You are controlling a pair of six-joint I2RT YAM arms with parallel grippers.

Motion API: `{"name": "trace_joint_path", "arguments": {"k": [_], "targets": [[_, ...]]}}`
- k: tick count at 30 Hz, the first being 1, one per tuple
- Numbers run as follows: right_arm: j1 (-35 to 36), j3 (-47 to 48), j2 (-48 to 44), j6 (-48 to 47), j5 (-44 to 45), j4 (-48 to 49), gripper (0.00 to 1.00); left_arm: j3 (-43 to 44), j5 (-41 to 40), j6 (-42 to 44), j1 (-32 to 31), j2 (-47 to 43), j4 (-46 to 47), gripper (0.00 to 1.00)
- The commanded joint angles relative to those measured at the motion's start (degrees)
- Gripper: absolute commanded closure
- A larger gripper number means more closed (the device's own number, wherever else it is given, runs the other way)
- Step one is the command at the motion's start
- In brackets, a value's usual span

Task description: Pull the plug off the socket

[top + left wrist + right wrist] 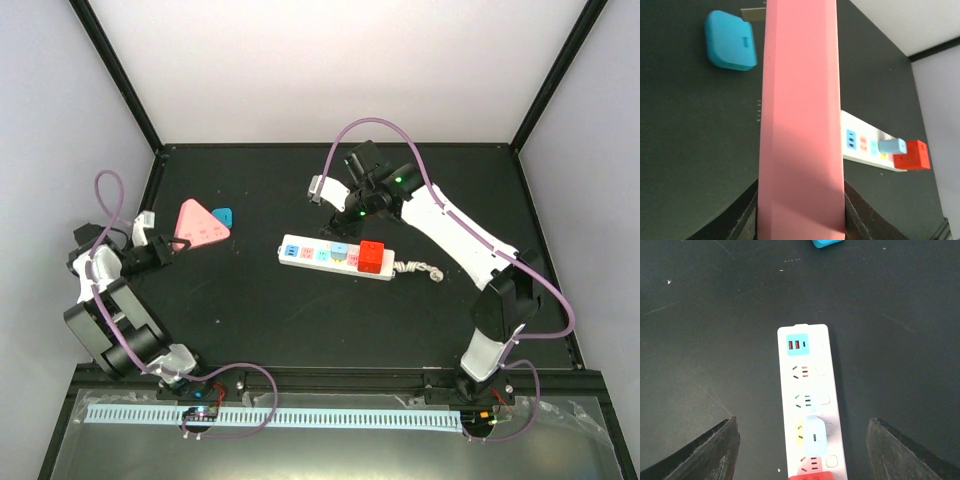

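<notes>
So the strip (pixel 322 256) is lying flat about mid worktop (pixel 300 320), a bit right of centre. It runs left to right with the blue USB end on the left, and its curly white cord (pixel 420 268) trails off the right end. Two things are plugged into it. There's a chunky red plug (pixel 372 257) at the cord end and a small pale blue plug (pixel 815 433) in the yellow outlet just past an empty pink one, both seated. The right tool (pixel 802 421) is spread wide. In its wrist view one dark finger (pixel 715 450) sits on each side of the strip, both well clear of it, with the pale blue plug roughly on the centre line between them and nothing gripped. Can't tell how high it's hanging over the strip. Over on the left side, the left tool (pixel 801 200) is clamped onto the edge of a pink wedge (pixel 800 100). From above it looks like a rounded pink triangle, and up close it fills the gap between the fingers. Can't tell if the wedge is resting on the worktop or lifted a touch. A little blue block (pixel 730 40) sits just beside the wedge on its far side, well apart from the strip.
</notes>
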Motion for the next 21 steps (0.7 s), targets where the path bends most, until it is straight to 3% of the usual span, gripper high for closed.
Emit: {"name": "trace_joint_path", "arguments": {"k": [1, 13, 18, 21], "targets": [[-0.1, -0.6, -2.0, 1.1, -1.2, -0.4, 0.28, 0.1, -4.2, -3.7, 2.0, 0.8, 4.2, 0.98], [0.0, -1.3, -1.8, 0.4, -0.6, 0.0, 0.27, 2.5, -10.1, -3.0, 2.4, 8.9, 3.6, 0.98], [0.0, -2.4, -1.9, 0.3, -0.4, 0.9, 0.27, 2.5, -10.4, -3.6, 2.5, 11.2, 4.0, 0.89], [0.0, -2.4, -1.8, 0.2, -0.4, 0.9, 0.27, 2.4, -11.2, -4.2, 2.5, 12.6, 5.0, 0.78]]}}
